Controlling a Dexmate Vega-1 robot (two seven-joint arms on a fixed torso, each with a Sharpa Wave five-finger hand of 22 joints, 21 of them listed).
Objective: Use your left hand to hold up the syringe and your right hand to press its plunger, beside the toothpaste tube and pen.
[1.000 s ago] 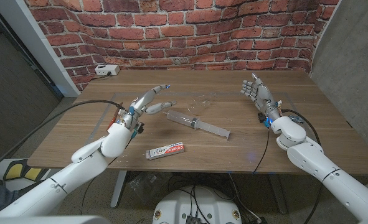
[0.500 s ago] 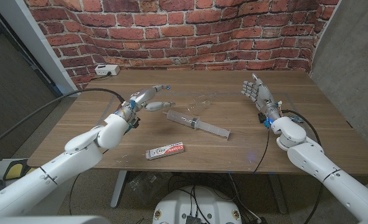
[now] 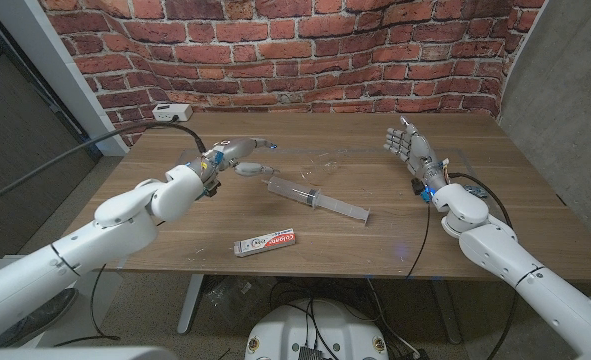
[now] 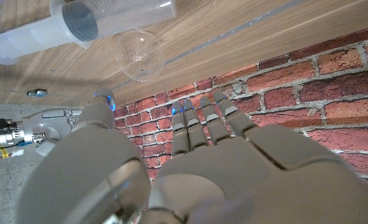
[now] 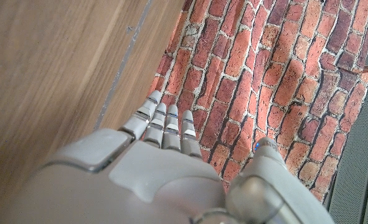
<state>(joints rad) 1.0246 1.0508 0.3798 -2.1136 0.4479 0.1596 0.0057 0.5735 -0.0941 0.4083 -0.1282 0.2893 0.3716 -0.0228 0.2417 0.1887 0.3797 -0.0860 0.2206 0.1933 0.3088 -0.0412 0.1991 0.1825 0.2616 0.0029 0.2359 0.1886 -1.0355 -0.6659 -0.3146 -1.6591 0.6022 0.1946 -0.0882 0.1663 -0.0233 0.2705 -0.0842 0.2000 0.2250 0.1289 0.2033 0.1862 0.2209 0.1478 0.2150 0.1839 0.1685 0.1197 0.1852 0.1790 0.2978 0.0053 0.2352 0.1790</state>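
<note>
The clear syringe (image 3: 318, 199) lies on its side mid-table, nozzle end toward my left hand (image 3: 237, 156). That hand hovers just beyond the nozzle end with fingers stretched out and apart, holding nothing. In the left wrist view the syringe barrel (image 4: 96, 20) lies ahead of the fingertips (image 4: 199, 118), not touching them. The toothpaste tube (image 3: 265, 243) lies near the table's front edge, in front of the syringe. My right hand (image 3: 415, 157) stands upright at the right side of the table, fingers spread and empty, far from the syringe. From the right wrist view my right hand (image 5: 162, 162) faces the brick wall.
A small clear glassy item (image 3: 325, 162) lies behind the syringe and shows as a round clear dome (image 4: 140, 55) in the left wrist view. A white box with a cable (image 3: 172, 112) sits at the table's back left corner. A brick wall stands behind the table.
My left arm has swung farther over the table, and the hand has moved a little toward the far edge beside the syringe's nozzle end. The right hand has barely moved.
</note>
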